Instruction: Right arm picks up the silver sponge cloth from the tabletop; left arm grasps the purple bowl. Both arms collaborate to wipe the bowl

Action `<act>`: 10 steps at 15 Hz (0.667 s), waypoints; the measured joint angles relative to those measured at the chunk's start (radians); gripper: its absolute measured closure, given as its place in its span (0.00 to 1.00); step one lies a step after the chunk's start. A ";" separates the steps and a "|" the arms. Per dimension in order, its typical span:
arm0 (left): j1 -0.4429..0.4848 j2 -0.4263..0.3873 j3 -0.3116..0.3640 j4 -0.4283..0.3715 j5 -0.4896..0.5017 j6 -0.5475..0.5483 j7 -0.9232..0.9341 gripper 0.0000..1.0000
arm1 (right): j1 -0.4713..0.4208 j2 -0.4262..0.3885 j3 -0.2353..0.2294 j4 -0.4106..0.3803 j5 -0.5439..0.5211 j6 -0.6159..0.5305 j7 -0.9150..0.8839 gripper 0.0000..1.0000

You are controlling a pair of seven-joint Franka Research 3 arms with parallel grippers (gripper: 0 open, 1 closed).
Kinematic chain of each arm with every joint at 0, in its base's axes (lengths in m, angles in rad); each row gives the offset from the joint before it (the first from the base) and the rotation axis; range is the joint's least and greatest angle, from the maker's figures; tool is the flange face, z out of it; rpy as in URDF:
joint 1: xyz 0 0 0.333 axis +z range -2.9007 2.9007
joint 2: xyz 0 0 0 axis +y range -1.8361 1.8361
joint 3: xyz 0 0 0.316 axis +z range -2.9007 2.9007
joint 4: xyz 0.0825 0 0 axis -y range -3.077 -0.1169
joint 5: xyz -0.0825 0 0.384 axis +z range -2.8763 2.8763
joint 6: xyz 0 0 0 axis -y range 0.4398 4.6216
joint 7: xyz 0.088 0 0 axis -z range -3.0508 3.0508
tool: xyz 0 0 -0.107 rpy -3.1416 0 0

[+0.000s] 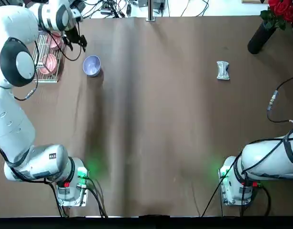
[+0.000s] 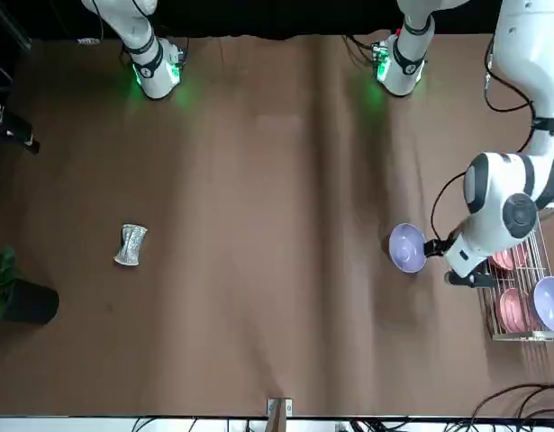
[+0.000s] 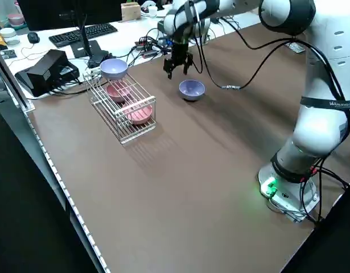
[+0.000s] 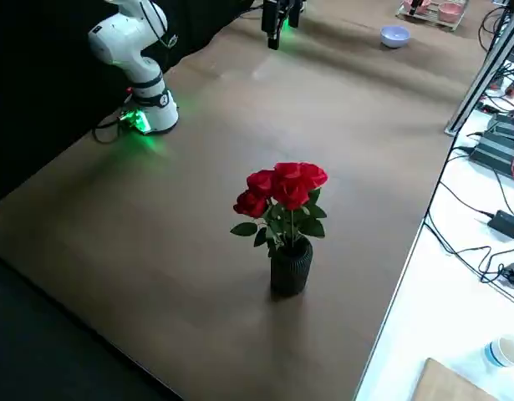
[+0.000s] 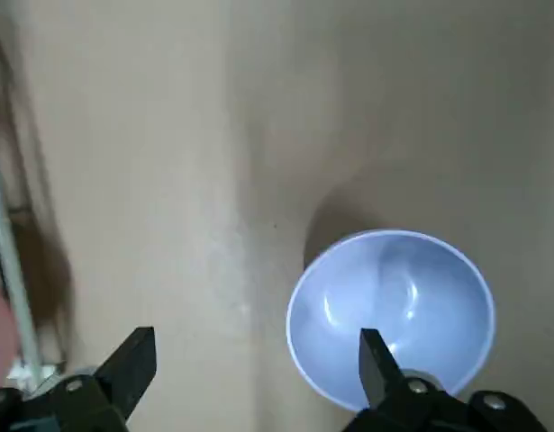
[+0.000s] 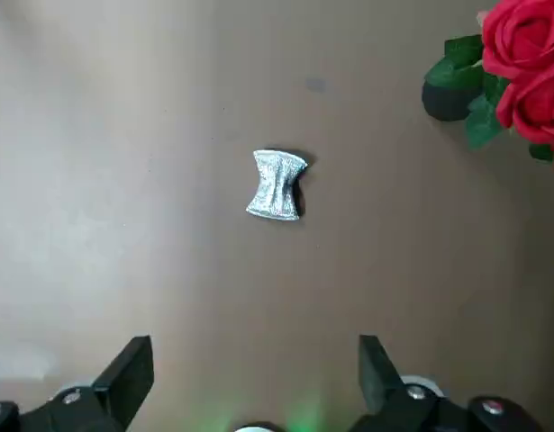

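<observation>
The purple bowl stands upright on the brown table at the far left, also seen as the purple bowl and the purple bowl. My left gripper hovers open just beside it, toward the rack, with one finger over the bowl's rim; the left gripper holds nothing. The silver sponge cloth lies at the far right, seen as the silver sponge cloth. My right gripper is open and empty, raised well short of the cloth.
A wire rack with pink bowls and a lavender bowl stands left of the purple bowl. A black vase of red roses stands at the far right corner. A cable lies by the right edge.
</observation>
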 joint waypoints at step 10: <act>0.001 -0.041 -0.041 0.212 -0.015 -0.163 -0.001 0.00 | 0.002 0.000 0.002 -0.009 0.000 0.002 0.000 0.00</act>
